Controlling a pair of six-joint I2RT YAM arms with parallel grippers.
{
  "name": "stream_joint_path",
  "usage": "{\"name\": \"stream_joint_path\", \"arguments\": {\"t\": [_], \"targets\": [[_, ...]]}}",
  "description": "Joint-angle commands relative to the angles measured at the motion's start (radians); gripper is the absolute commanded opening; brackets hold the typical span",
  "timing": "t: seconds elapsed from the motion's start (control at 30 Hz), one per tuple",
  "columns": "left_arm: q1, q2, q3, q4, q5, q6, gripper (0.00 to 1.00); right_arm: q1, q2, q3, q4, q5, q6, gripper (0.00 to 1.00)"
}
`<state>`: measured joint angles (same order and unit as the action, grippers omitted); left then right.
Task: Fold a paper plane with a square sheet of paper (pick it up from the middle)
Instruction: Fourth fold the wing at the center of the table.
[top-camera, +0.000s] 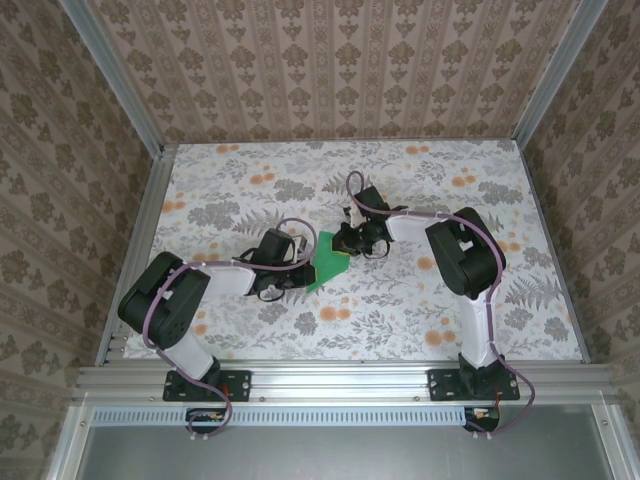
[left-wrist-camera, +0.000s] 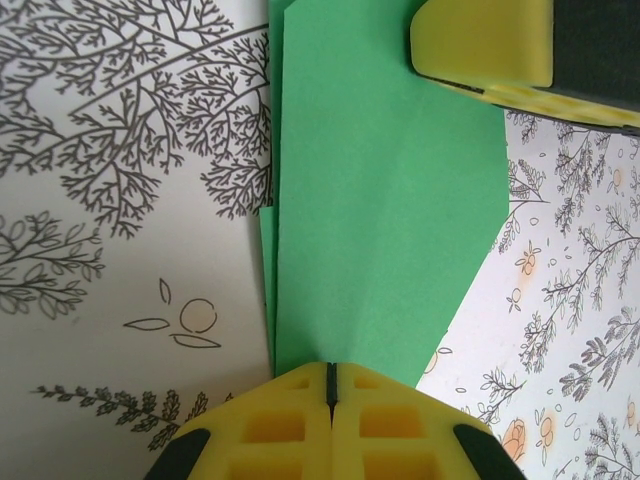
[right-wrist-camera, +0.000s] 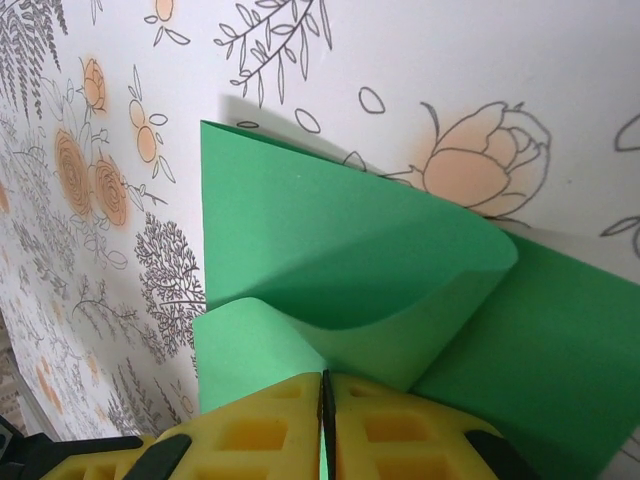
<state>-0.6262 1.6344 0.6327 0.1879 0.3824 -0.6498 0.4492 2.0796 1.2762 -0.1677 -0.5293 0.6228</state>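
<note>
Two grippers | left hand (left-wrist-camera: 330, 378) closed tight on paper plane (left-wrist-camera: 385, 220) | right hand (right-wrist-camera: 325, 388) part open at its flap

Left hand (left-wrist-camera: 330, 374) pinches the folded green paper plane (left-wrist-camera: 385, 225).

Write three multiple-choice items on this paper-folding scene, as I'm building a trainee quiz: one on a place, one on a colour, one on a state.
1. Where is the green paper?
A. in the middle of the table
B. at the far left corner
C. on the near rail

2. What colour are the left gripper's fingers?
A. red
B. yellow
C. white

3. How does the paper sit at the right gripper?
A. fully flat
B. crumpled into a ball
C. one flap curled over in a loop

Answers:
1. A, it lies mid-table in the top view.
2. B, the left wrist view shows yellow fingers.
3. C, a flap arches over beside the part-open fingers.
</note>
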Motion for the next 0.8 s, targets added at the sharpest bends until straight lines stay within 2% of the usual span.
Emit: {"name": "stream_joint_path", "arguments": {"t": [0.0, 0.53, 0.67, 0.77], "targets": [[0.008, 0.035, -0.031, -0.152, 0.016, 0.03, 0.0, -0.054, 0.037, 0.037, -0.029, 0.092, -0.047, 0.13], [0.007, 0.053, -0.026, -0.175, 0.023, 0.044, 0.0, -0.139, 0.095, 0.162, -0.074, 0.145, -0.063, 0.13], [0.006, 0.055, -0.013, -0.186, 0.021, 0.042, 0.0, -0.141, 0.034, 0.177, -0.096, 0.137, -0.068, 0.13], [0.006, 0.051, -0.004, -0.192, 0.019, 0.036, 0.0, -0.134, -0.063, 0.125, -0.067, 0.109, -0.054, 0.14]]}}
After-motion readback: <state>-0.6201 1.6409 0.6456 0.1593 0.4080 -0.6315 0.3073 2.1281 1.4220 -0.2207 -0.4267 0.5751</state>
